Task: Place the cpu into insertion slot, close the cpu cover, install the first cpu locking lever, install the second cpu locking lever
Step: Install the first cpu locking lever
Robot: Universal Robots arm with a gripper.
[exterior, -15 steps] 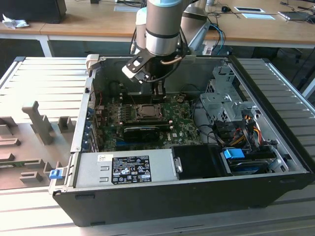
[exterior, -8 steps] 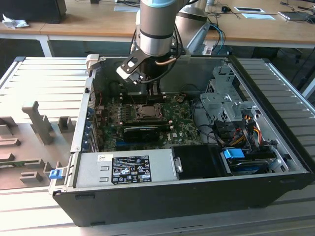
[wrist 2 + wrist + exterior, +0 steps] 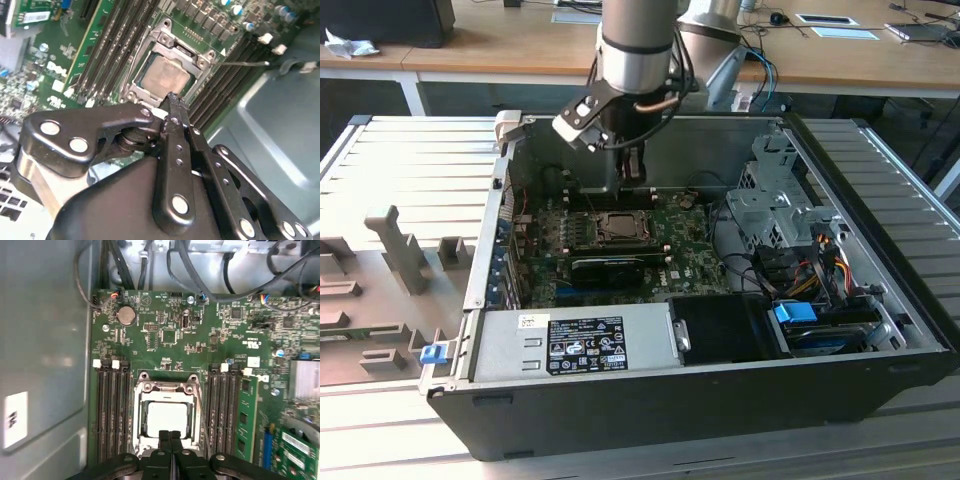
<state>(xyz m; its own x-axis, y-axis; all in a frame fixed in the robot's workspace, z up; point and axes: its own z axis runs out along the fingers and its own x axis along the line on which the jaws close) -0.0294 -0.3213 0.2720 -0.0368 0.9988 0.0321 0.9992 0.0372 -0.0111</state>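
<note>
Your black claw (image 3: 170, 435) is clenched empty beside the thin silvery cpu cover (image 3: 138, 415). The pale grey square cpu (image 3: 167, 420) lies beneath it, mid-frame in the exterior view. It is probably light and fragile: touch only the stiff frame.

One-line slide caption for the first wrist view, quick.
Shut gripper at the edge of the cpu cover, which lies down over the cpu.

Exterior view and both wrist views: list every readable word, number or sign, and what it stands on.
Black label on the grey metal power supply box: white print, too small to read.
White sticker on the grey case wall: dark marks, blurred.
Green motherboard: white lettering, too small.
</note>
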